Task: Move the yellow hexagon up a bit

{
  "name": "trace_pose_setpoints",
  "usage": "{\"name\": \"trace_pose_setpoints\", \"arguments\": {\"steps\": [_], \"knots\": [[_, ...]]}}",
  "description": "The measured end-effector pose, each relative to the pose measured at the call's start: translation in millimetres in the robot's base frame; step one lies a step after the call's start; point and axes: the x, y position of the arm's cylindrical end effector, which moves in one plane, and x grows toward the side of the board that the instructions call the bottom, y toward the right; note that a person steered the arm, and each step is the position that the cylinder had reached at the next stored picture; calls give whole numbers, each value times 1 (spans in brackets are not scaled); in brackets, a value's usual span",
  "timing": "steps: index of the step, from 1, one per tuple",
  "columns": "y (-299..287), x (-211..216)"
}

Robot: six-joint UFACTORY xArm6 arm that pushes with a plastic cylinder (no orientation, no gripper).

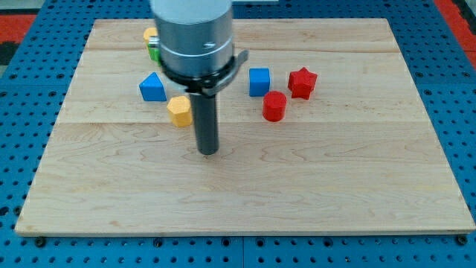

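The yellow hexagon [179, 110] lies on the wooden board [245, 186], left of centre. My tip [208, 152] rests on the board just below and to the right of the hexagon, a short gap apart from it. The rod rises from the tip into the grey arm housing [192, 33] at the view's top.
A blue block [152, 87] sits up-left of the hexagon. A blue cube [259, 81], a red cylinder [274, 106] and a red star [302, 82] lie to the right. A yellow block [150, 34] and a green block [153, 50] are partly hidden behind the arm.
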Motion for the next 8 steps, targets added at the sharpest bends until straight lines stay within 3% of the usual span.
{"name": "trace_pose_setpoints", "arguments": {"steps": [2,4,5,6,7,8], "knots": [[-2,-64],[-1,-95],[6,-65],[6,-1],[-38,22],[-60,-22]]}}
